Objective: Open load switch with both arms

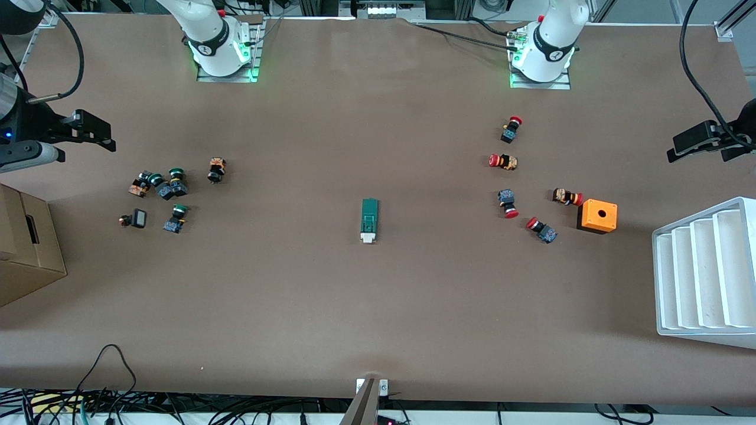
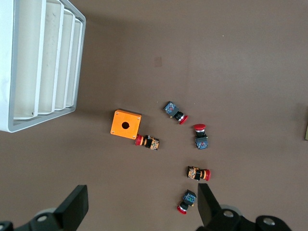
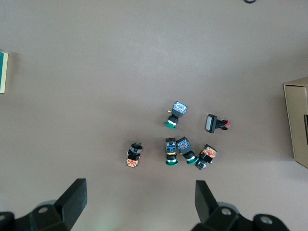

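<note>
The load switch (image 1: 369, 219) is a narrow dark-green block with a white end, lying flat in the middle of the table, and its white end is nearer the front camera. One edge of it shows in the right wrist view (image 3: 2, 72). My left gripper (image 2: 142, 192) hangs open high above the left arm's end of the table, with nothing between its fingers. High above the right arm's end of the table, my right gripper (image 3: 139, 185) is open and empty. Both are well away from the switch.
Several red-capped push buttons (image 1: 505, 161) and an orange box with a hole (image 1: 598, 216) lie toward the left arm's end, beside a white slotted tray (image 1: 703, 271). Several green-capped push buttons (image 1: 165, 186) and a cardboard box (image 1: 26, 248) lie toward the right arm's end.
</note>
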Robot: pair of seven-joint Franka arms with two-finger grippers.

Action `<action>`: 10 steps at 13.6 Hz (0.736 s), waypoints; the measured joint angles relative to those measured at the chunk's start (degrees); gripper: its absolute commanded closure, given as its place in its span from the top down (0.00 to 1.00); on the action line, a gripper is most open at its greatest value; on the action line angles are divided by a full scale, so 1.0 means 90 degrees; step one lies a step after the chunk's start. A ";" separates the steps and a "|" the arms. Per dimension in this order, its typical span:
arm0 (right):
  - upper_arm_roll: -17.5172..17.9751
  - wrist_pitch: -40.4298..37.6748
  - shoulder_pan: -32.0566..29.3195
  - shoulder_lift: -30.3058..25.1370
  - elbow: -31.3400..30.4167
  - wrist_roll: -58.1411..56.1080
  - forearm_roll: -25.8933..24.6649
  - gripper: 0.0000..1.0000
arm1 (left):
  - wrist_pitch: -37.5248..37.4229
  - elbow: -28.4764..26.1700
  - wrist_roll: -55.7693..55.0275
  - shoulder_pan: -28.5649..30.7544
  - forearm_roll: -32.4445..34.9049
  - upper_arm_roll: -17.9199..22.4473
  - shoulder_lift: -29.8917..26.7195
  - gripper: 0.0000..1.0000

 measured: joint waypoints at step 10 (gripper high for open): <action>0.0000 0.0003 0.0001 0.0000 0.0000 -0.0001 -0.0192 0.99 | 0.0000 -0.0001 -0.0007 -0.0046 -0.0132 -0.0046 0.0017 1.00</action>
